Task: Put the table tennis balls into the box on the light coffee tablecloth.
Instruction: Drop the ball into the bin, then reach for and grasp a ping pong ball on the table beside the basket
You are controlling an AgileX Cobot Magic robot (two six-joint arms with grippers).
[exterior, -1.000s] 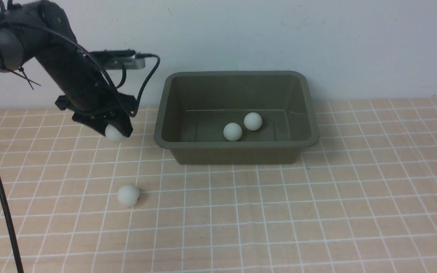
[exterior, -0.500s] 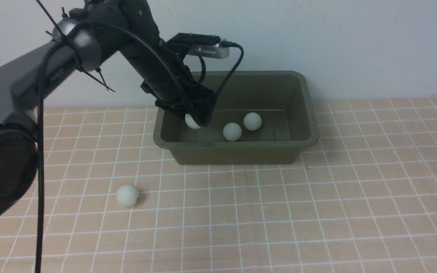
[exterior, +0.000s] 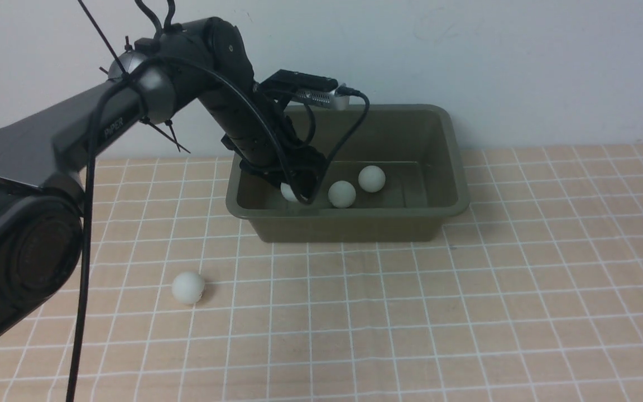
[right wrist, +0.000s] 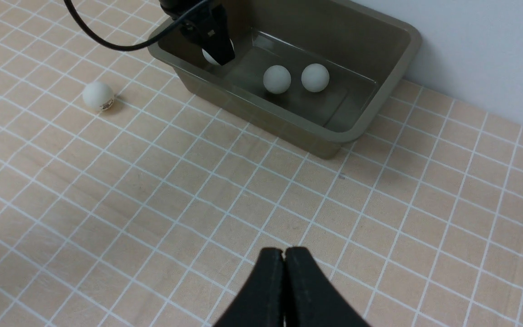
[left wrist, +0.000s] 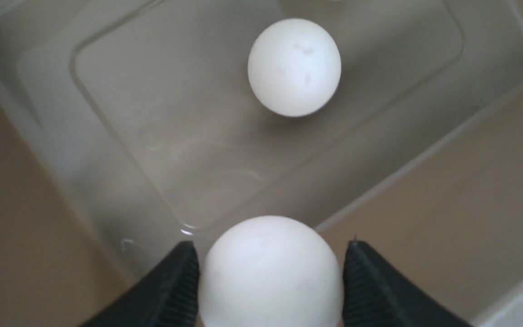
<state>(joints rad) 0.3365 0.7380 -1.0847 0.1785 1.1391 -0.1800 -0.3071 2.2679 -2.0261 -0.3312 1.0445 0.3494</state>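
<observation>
Low inside the dark olive-green rectangular plastic box with the left jaws, close by its end wall and near rim. Between them, a small matte white table tennis ball; cannot tell whether pinched or loose. Ahead of the jaws, apart, a second ball, then a third ball, open floor beyond. Well behind, outside the box, a fourth ball on the light peach-tan gridded tablecloth. Right jaws pressed shut, box far ahead.
</observation>
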